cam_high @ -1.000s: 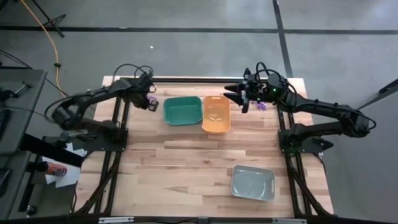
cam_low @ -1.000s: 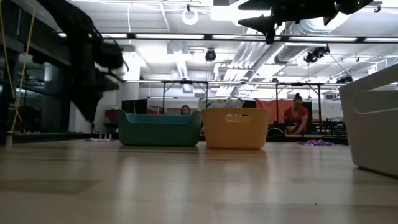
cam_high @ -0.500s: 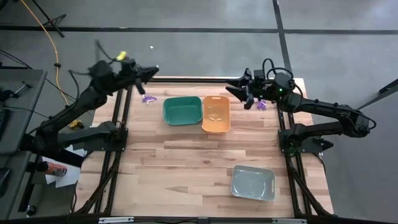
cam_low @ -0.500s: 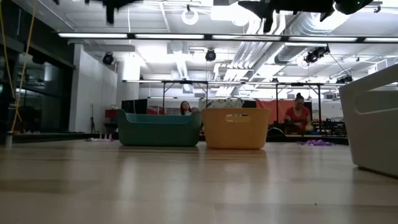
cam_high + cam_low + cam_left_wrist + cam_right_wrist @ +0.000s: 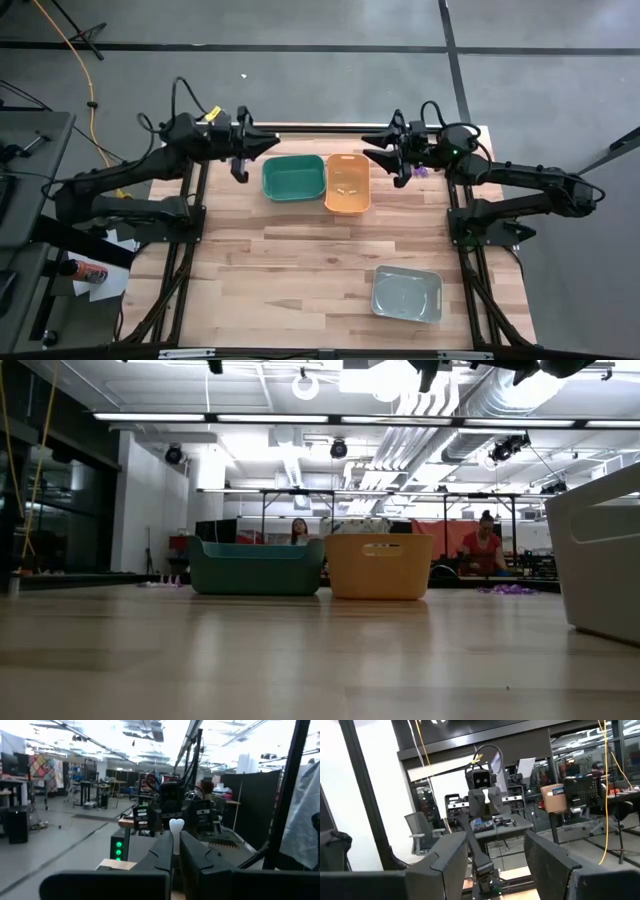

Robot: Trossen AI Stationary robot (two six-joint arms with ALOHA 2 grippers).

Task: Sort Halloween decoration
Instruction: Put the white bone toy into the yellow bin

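Observation:
My left gripper [image 5: 272,148] hangs high over the table's far left, just left of the green bin [image 5: 294,177]. It points about level toward the table's right and is shut on a small white bone-shaped trinket [image 5: 176,826]. My right gripper [image 5: 368,148] hovers open and holds nothing, high beside the orange bin [image 5: 347,183], facing the left one. Purple trinkets [image 5: 421,171] lie on the table under the right arm. A few cream pieces [image 5: 348,186] lie in the orange bin. My left gripper pinches the lower end of the white trinket between its two fingertips [image 5: 165,851]. The trinket's knobbed end [image 5: 176,824] sticks out past the tips. The fingers lie about level, pointing toward the table's right, and the trinket is lifted well clear of the table.
A grey bin [image 5: 407,294] stands at the near right; its wall [image 5: 600,560] fills the low view's right side. The green bin [image 5: 256,566] and the orange bin [image 5: 380,566] stand side by side at the far middle. People sit in the room beyond the table.
My left gripper has risen from the table's far left corner, tipping from pointing down to about level, and has swung right toward the green bin while staying shut. My right gripper has tipped up and risen slightly, staying open.

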